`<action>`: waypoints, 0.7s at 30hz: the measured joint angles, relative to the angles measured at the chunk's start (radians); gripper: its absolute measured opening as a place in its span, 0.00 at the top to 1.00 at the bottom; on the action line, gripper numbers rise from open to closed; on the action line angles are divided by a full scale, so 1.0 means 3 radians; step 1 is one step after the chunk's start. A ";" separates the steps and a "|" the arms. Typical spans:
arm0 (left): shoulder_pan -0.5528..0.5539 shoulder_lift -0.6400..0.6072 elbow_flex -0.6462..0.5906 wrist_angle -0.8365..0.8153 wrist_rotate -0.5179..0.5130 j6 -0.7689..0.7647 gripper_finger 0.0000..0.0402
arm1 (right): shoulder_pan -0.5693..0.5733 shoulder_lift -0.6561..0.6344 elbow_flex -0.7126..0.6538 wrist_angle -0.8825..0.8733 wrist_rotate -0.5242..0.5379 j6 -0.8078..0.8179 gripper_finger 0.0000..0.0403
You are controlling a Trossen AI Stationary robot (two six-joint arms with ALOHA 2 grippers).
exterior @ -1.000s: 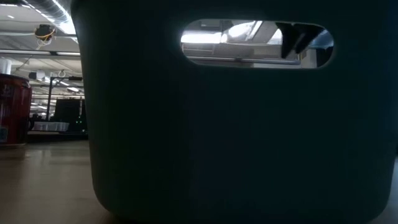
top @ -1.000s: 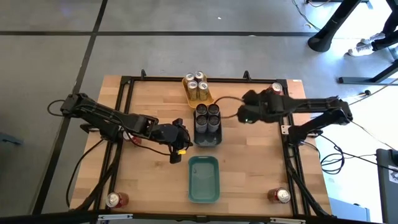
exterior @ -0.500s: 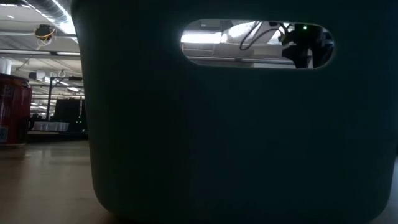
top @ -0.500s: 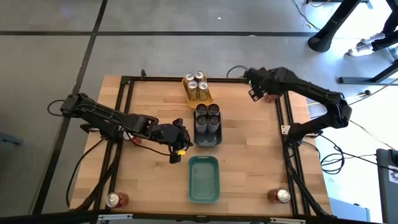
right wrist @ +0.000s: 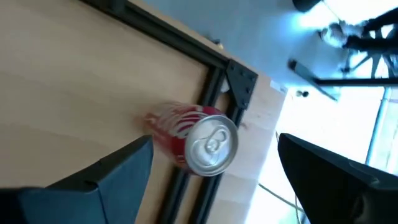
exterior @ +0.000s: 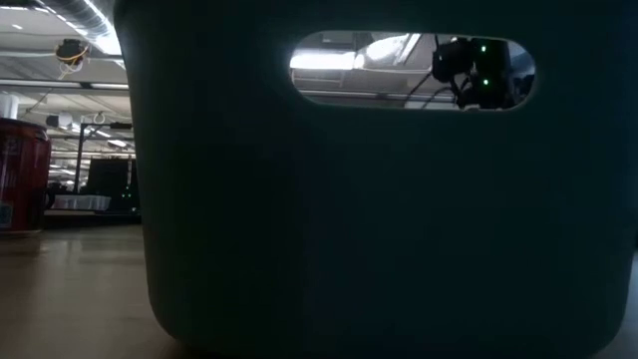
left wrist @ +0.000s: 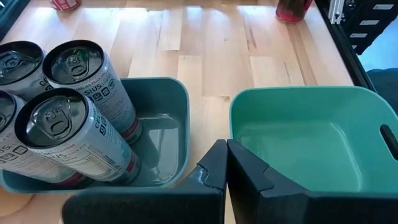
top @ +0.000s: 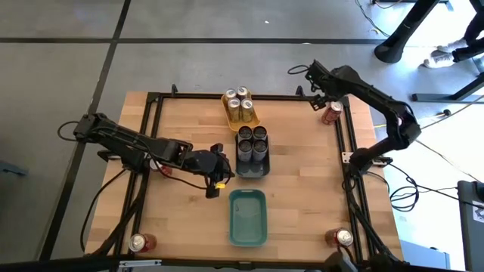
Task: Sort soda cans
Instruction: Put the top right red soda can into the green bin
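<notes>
Alignment matters most for this pick: the right gripper [top: 319, 89], jaws wide open and empty, hovers near the red soda can [top: 331, 113] at the table's far right corner and should centre over its silver top before descending, judging by the right wrist view [right wrist: 196, 144]. The left wrist view shows the left gripper [left wrist: 226, 163] shut and empty between the dark cans' tray [left wrist: 179, 118] and the empty teal tray [left wrist: 298, 102]; the low view is blocked by a tray wall.
</notes>
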 joint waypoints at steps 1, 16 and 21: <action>0.0000 0.0000 0.0000 -0.0001 0.0000 0.0000 1.00 | -0.0041 0.0041 0.0000 -0.0002 0.0000 -0.0015 0.15; 0.0000 0.0000 -0.0080 0.0024 0.0000 -0.0007 1.00 | -0.0293 0.0531 0.0000 -0.0026 -0.0335 -0.0058 0.15; 0.0000 0.0001 -0.0194 0.0163 0.0000 -0.0008 1.00 | -0.0288 0.0638 0.0000 -0.0083 -0.0198 0.0000 0.15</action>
